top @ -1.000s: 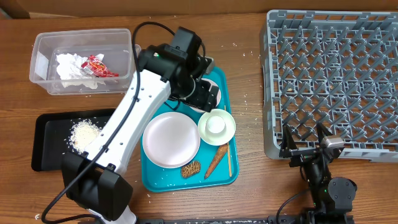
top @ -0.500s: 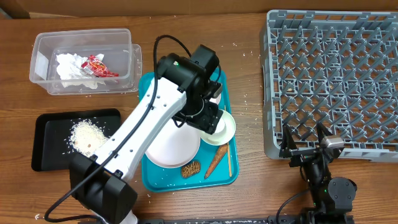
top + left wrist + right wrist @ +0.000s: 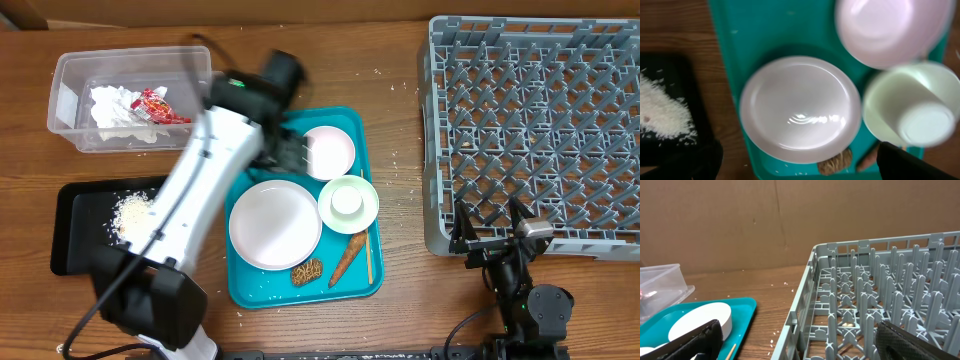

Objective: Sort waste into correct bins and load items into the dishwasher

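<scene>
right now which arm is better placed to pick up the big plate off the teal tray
Left, most likely. The left gripper hangs open over the teal tray, with the large plate below its camera. The right gripper sits open by the near corner of the dish rack, off the tray.

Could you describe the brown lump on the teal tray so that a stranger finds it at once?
Find the teal tray in the middle of the table. Near its lower edge in the overhead view, beside the large plate, lies the brown lump. It is short and ridged, unlike the long orange-brown piece beside it.
</scene>
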### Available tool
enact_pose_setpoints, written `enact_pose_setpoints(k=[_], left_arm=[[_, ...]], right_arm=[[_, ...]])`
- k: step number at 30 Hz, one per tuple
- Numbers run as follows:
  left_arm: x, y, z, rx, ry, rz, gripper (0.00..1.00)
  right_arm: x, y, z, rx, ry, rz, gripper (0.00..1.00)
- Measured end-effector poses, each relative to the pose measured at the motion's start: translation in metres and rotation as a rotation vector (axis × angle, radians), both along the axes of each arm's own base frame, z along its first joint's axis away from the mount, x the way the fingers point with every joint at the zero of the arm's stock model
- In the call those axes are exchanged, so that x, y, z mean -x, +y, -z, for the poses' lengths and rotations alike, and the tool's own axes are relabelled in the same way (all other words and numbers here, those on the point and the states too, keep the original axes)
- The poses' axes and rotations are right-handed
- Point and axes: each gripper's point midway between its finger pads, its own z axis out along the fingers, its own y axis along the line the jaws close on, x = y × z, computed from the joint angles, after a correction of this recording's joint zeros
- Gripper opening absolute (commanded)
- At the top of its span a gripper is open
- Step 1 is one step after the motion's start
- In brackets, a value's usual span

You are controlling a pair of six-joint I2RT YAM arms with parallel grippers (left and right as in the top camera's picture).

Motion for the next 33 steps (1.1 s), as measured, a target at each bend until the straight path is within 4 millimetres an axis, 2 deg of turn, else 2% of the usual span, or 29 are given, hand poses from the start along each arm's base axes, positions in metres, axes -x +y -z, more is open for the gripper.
enact_pose_setpoints(k=[3,5,9,13,18,27,28,30,33], left_arm=[[-0.015,0.05,-0.001,-0.027,-0.02,-0.195,1.0],[-0.019,0.076,-0.001,-0.034,-0.023,-0.292,1.0],[-0.018,0.111,-0.001,-0.039,-0.015,-0.415,1.0],[-0.02,0.134,-0.001,-0.038,-0.022,-0.494,1.0],[-0.023,0.148,-0.001,-0.034,-0.041,-0.538,1.0],[-0.023,0.149,-0.001,-0.033,-0.042,-0.54,1.0],[-0.023,0.149,-0.001,-0.033,-0.042,-0.54,1.0],[-0.023,0.149,-0.001,-0.033,-0.042,-0.54,1.0],[-0.024,0.149,-0.002,-0.033,-0.042,-0.54,1.0]], right_arm=[[0.0,0.0,0.0,0.0,0.0,0.0,1.0],[0.0,0.0,0.0,0.0,0.0,0.001,1.0],[0.0,0.0,0.0,0.0,0.0,0.0,1.0],[0.0,0.0,0.0,0.0,0.0,0.0,1.0],[0.0,0.0,0.0,0.0,-0.001,0.0,1.0],[0.0,0.0,-0.001,0.0,-0.004,-0.003,1.0],[0.0,0.002,-0.004,0.0,-0.016,-0.01,1.0],[0.003,0.01,-0.022,-0.018,-0.088,-0.06,1.0],[0.016,0.039,-0.051,-0.092,-0.184,-0.247,1.0]])
